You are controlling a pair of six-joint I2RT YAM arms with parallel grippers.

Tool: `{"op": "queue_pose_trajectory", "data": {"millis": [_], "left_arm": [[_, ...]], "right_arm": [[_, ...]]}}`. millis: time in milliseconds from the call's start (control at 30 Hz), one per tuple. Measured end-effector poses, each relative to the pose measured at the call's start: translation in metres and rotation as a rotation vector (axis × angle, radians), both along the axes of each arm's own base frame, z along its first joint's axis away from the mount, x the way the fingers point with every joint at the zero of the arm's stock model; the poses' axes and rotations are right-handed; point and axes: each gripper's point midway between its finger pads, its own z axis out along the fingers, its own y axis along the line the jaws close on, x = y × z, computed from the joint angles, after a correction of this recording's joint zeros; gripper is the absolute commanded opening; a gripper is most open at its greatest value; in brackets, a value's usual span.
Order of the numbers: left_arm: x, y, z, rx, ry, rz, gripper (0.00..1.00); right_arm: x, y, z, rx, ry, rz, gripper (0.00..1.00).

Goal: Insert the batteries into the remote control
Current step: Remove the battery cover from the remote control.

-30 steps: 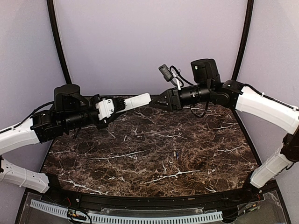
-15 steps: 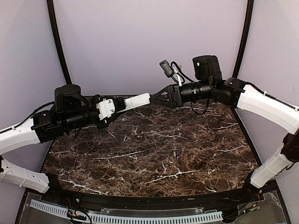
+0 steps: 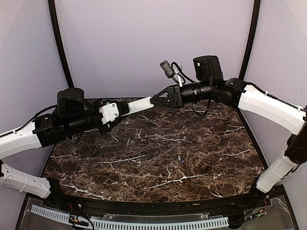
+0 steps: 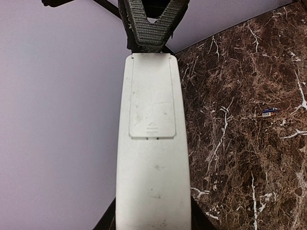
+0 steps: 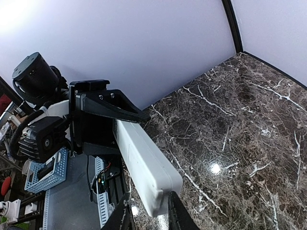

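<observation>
The white remote control [image 4: 152, 153] is held level above the table's back edge, its back with the closed battery cover [image 4: 152, 110] facing the left wrist camera. My left gripper [image 3: 117, 109] is shut on its near half. My right gripper [image 5: 148, 218] straddles its far end [image 3: 149, 101]; one finger touches it and a narrow gap shows at the other. Both batteries [image 3: 180, 158], tiny dark cylinders, lie side by side on the marble mid-table, also seen as the batteries [image 4: 267, 112] in the left wrist view.
The dark marble table [image 3: 144, 163] has black rails curving up behind it and a pale wall beyond. A white perforated strip [image 3: 129, 223] runs along the near edge. A small device on a cable [image 3: 166, 68] sticks up above the right wrist.
My right gripper has moved left and slightly up onto the remote's far end, its jaws narrowing around it. The left arm and the remote have barely shifted.
</observation>
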Motion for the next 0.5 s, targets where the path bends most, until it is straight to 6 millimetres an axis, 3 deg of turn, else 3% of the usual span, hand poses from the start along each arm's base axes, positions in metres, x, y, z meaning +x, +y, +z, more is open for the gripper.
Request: {"op": "queue_pose_trajectory", "data": {"millis": [233,500], "left_arm": [[0.0,0.0,-0.001,0.0,0.0,-0.003,0.0],[0.001,0.001,-0.004,0.007,-0.002,0.006,0.0]], "right_arm": [[0.004,0.002,-0.008,-0.019,0.007,-0.013,0.3],[0.003,0.007,-0.019,-0.039,0.048,0.001,0.09]]}}
